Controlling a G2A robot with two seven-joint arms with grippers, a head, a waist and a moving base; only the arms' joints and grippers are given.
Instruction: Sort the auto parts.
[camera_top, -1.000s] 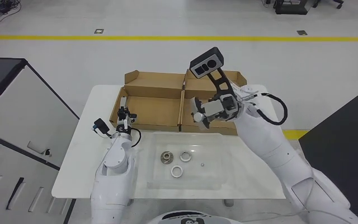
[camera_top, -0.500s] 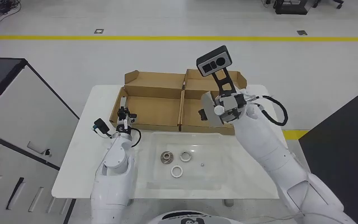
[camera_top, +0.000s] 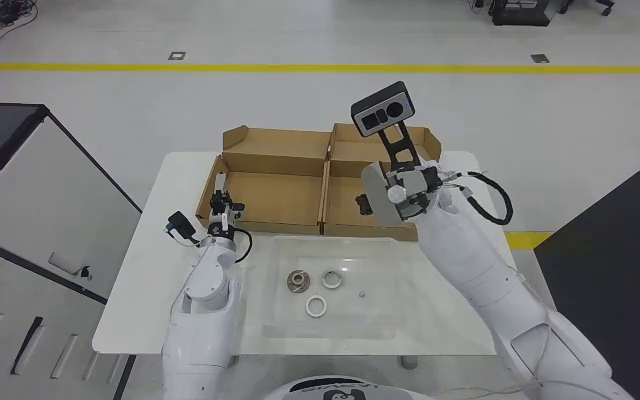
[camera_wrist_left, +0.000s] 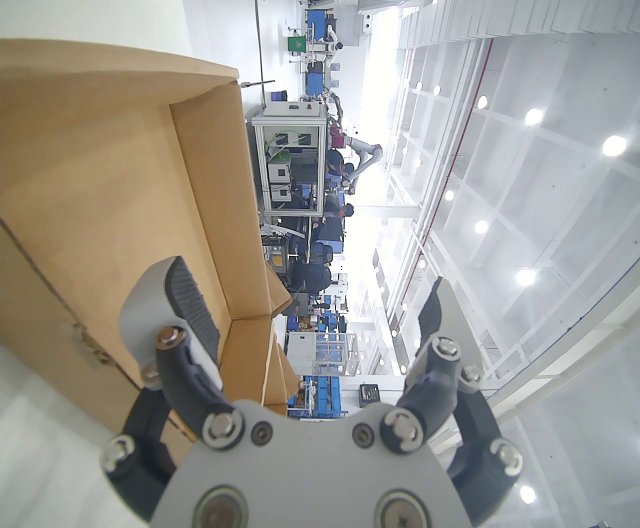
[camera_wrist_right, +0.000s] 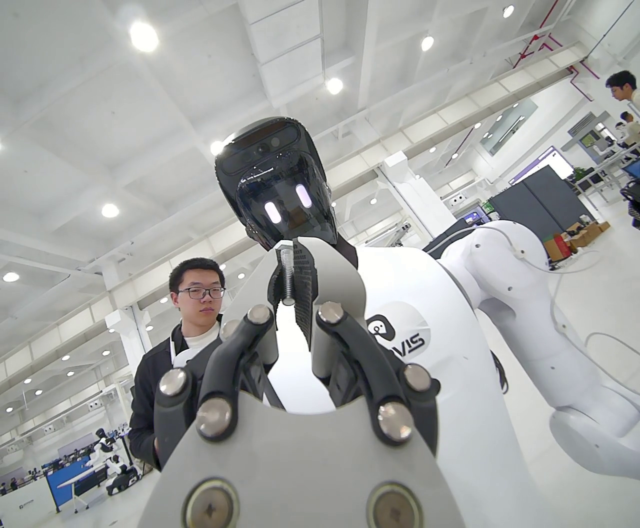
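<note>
Shifted rightward, right jaws pinch a silver threaded bolt (camera_wrist_right: 286, 275).

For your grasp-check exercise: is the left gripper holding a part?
No, the left gripper is open, with empty space between its two pads.

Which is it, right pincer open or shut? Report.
Shut on a bolt: the right pincer grips the threaded shaft on both sides, with no gap.

A threaded bolt (camera_wrist_right: 286, 280) sits clamped in the right gripper (camera_wrist_right: 295, 257). A grey hub (camera_top: 297, 281) and two white rings (camera_top: 332, 279) (camera_top: 317, 306) lie clustered in the clear tray.
</note>
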